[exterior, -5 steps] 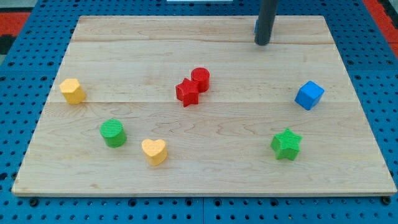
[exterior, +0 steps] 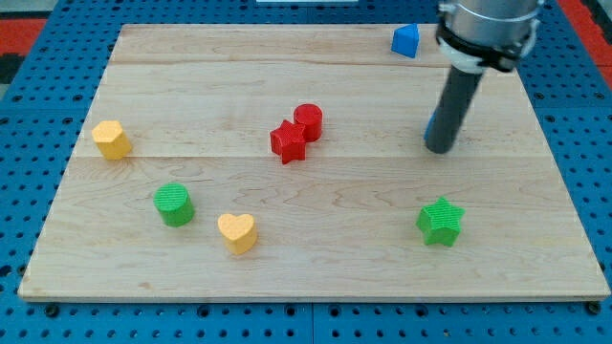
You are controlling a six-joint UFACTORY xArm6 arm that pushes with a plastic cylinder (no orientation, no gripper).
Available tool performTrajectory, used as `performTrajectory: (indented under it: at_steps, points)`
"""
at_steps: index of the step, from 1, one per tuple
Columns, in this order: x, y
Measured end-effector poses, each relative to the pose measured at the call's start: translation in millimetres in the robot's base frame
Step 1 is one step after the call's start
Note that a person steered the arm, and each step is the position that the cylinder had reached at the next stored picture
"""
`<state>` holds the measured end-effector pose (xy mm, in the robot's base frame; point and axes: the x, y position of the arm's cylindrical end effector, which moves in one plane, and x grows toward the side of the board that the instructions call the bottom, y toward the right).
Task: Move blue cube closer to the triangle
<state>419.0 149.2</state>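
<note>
Camera view: one wooden board (exterior: 335, 258) lying on a blue pegboard (exterior: 583, 143), with my rod (exterior: 457, 96) coming down from the view's top right.
My tip: (exterior: 440, 149) is on the board's right half, at about 3 o'clock from the board's middle.
End of the arm: a plain dark rod. I see no fingers or jaws, so I cannot say anything is apart or clamped.
Blue cube: (exterior: 431, 124) is almost wholly hidden behind the rod. Only a thin blue sliver shows along the rod's left edge just above my tip, so the block seems to be right against the rod, though I cannot tell if they touch.
Blue triangle: (exterior: 405, 40) is near the board's top edge, at about 11 o'clock from my tip and well apart from it.
Red star: (exterior: 288, 142) is near the board's middle, at 9 o'clock from my tip.
Red cylinder: (exterior: 308, 121) is touching the red star, at its 1 o'clock.
Green star: (exterior: 440, 221) is at 6 o'clock from my tip, clear of it.
Yellow block: (exterior: 112, 139) is near the board's left edge, at 9 o'clock from the red star. Its shape looks roughly six-sided.
Green cylinder: (exterior: 174, 204) is between 4 and 5 o'clock from the yellow block.
Yellow heart: (exterior: 237, 232) is at 4 o'clock from the green cylinder, near it but not touching.
</note>
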Motion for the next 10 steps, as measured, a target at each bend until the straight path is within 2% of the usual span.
performTrajectory:
  at_steps: [2, 3, 5, 7, 10]
  points:
    - [-9, 22]
    - [-27, 30]
    - [-91, 57]
    - [-131, 0]
    - [-131, -15]
